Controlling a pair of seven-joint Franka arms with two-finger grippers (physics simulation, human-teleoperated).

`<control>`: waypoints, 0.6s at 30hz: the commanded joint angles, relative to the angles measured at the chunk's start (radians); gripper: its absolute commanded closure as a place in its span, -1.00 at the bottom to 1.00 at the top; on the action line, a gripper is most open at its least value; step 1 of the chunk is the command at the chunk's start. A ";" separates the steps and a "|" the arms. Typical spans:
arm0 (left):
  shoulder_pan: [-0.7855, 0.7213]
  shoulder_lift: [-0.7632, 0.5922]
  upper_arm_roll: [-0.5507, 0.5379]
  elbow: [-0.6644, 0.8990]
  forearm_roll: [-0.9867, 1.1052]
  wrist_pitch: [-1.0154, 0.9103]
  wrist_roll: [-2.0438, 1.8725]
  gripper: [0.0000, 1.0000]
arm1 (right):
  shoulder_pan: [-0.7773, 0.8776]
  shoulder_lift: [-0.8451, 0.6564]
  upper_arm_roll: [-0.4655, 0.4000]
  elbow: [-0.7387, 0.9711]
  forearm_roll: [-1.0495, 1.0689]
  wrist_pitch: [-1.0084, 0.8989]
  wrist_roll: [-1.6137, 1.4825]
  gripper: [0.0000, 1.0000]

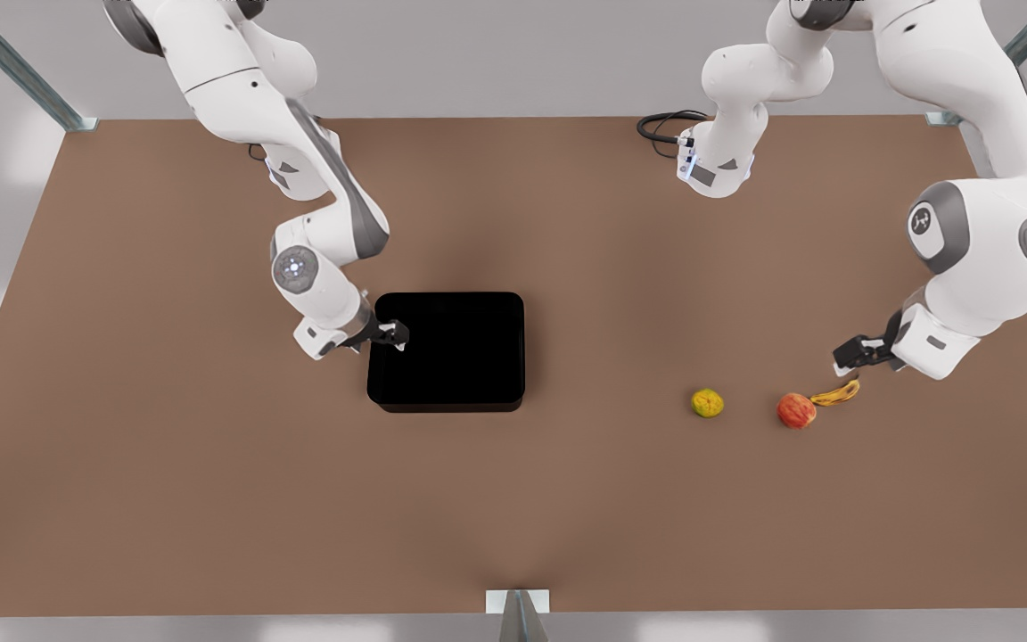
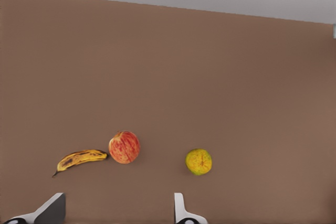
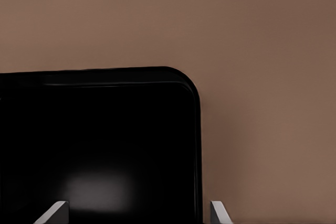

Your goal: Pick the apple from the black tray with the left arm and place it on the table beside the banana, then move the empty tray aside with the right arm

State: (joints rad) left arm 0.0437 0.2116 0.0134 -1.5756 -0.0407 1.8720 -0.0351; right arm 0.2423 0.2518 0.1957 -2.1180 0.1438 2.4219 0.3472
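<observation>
The red apple (image 1: 796, 410) (image 2: 124, 147) rests on the brown table (image 1: 210, 499), right beside the banana (image 1: 836, 393) (image 2: 81, 158) and not held. My left gripper (image 1: 845, 357) (image 2: 116, 205) hovers just behind the banana on the front view's right, open, with nothing between its fingers. The glossy black tray (image 1: 447, 351) (image 3: 105, 140) lies near the table's middle with nothing in it. At the tray's edge on the front view's left sits my right gripper (image 1: 393, 335) (image 3: 137, 209), open, its fingers spread over the tray's rim near a corner.
A yellow-green round fruit (image 1: 707, 403) (image 2: 199, 161) lies on the table a little to the front view's left of the apple. A black cable (image 1: 665, 129) coils at the back edge. Bare tabletop stretches in front of the tray and around it.
</observation>
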 commanded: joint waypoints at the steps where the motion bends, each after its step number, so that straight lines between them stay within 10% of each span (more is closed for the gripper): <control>1: 0.027 0.012 0.002 0.026 -0.008 -0.022 0.046 -1.00 | -0.005 0.021 -0.001 -0.002 0.002 0.017 -0.005 -1.00; 11: 0.053 0.003 0.005 0.034 -0.005 -0.059 0.046 -1.00 | -0.005 0.109 -0.030 0.000 -0.004 0.029 -0.066 -0.96; 18: 0.053 -0.001 0.004 0.040 -0.005 -0.070 0.009 -1.00 | -0.005 0.118 -0.030 0.003 -0.004 0.019 -0.062 0.03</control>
State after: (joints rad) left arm 0.0970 0.2120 0.0170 -1.5361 -0.0474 1.8127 -0.0142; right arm 0.2377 0.3702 0.1655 -2.1166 0.1390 2.4425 0.3159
